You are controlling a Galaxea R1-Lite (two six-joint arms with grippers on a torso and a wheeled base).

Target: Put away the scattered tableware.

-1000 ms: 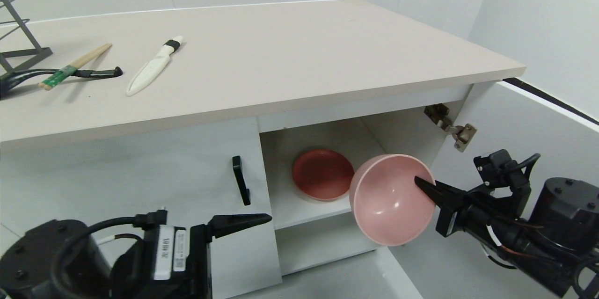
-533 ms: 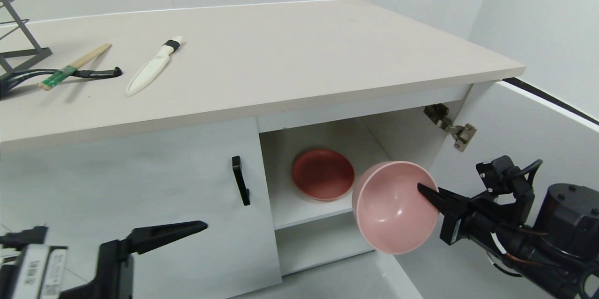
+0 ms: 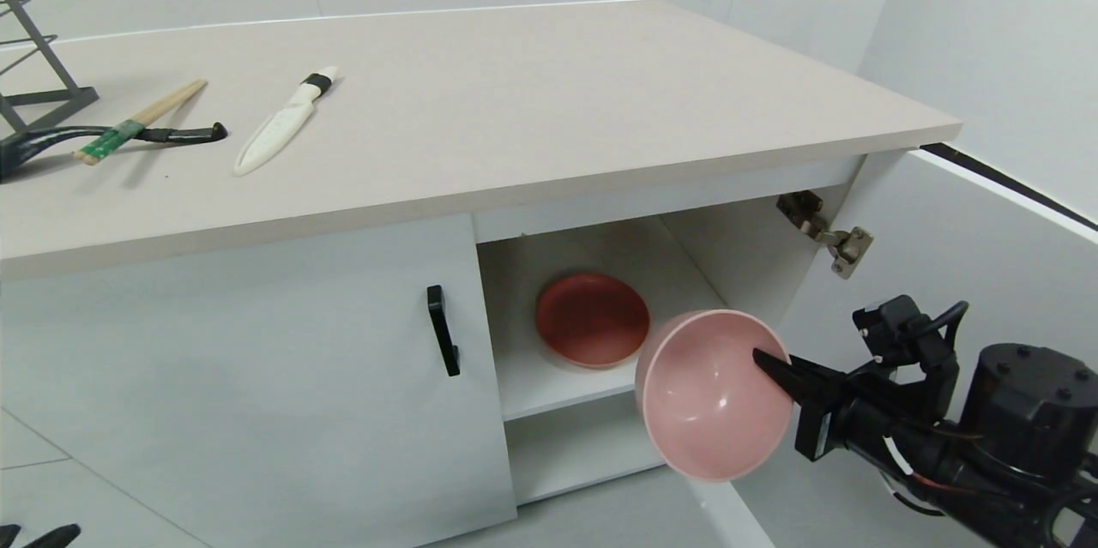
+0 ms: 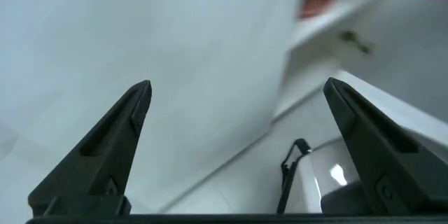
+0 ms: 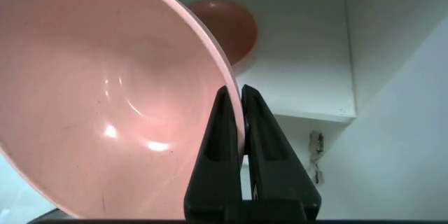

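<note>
1. The cabinet [image 3: 480,342] is the landmark: a white, smooth-faced box with flat panels. Its closed door [image 3: 257,376] on the left side carries a slim black bar handle [image 3: 442,342].
2. The open door [image 3: 969,248] swings out on the cabinet's right side and hangs on a metal hinge [image 3: 828,235] at the upper corner of the opening.
3. The right claw [image 3: 763,359] is just outside the cabinet's opening, at its lower right. Its two black, tapered fingers are clamped on the rim of the pink bowl [image 3: 712,398], one finger inside and one outside, as the right wrist view shows [image 5: 234,112].
4. The pink bowl [image 5: 105,98] is round, deep and glossy, with small highlights in its hollow. It is tipped onto its side in the air in front of the cabinet's shelf [image 3: 549,385], with the hollow turned towards the head camera.
5. A red dish [image 3: 592,318] lies flat on the shelf inside the cabinet, farther in than the bowl. It is shallow, round and matte.
6. The left claw [image 4: 238,91] is low in front of the cabinet's closed door, with its two black wedge-shaped fingers spread wide apart and nothing between them.
7. The table [image 3: 515,102] on top of the cabinet is a beige, matte slab with a square edge.
8. On the table, towards the cabinet's left end, lie a pale, smooth, pointed knife [image 3: 283,121] with a black band, wooden chopsticks [image 3: 137,121] with a green band, and a thin black utensil [image 3: 171,135] under the chopsticks.
9. A dark wire rack [image 3: 39,76] stands at the far left end of the cabinet's top.
</note>
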